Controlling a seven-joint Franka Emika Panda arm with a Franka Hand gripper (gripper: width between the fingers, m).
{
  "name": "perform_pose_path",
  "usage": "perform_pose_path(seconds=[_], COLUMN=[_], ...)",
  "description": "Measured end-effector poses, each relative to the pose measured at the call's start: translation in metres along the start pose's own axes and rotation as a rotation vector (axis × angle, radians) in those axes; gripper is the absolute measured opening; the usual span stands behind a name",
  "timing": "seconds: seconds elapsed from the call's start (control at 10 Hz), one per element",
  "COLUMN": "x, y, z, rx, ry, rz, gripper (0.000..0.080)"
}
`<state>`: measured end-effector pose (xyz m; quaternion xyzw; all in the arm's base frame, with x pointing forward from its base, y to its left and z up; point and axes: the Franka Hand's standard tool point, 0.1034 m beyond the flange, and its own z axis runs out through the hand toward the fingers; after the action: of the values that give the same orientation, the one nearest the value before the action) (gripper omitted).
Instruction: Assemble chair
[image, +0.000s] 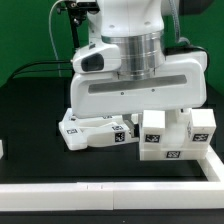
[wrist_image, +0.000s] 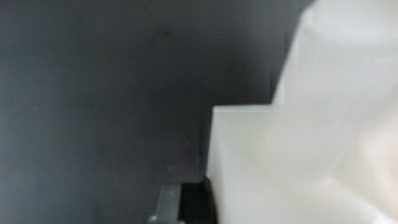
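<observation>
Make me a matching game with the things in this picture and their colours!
Things:
1 table
2 wall
3 chair pieces
4 robot arm

Colours:
a white with black square tags
b green
c white with a grey ring
d black

Pairs: 1-d, 2-b, 3-a, 4-c

Mid-frame: chair panel (image: 90, 133) just left of chair block assembly (image: 178, 135); rail (image: 50, 190) across lower frame, in front.
</observation>
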<state>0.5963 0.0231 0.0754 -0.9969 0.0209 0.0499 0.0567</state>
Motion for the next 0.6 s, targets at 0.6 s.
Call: perform_pose_path(seconds=[0.6], x=[-0.007], y=[0.013], z=[-0.017], rx=[-0.047], ry=[-0.260], rz=[0.004], gripper=[0.0029])
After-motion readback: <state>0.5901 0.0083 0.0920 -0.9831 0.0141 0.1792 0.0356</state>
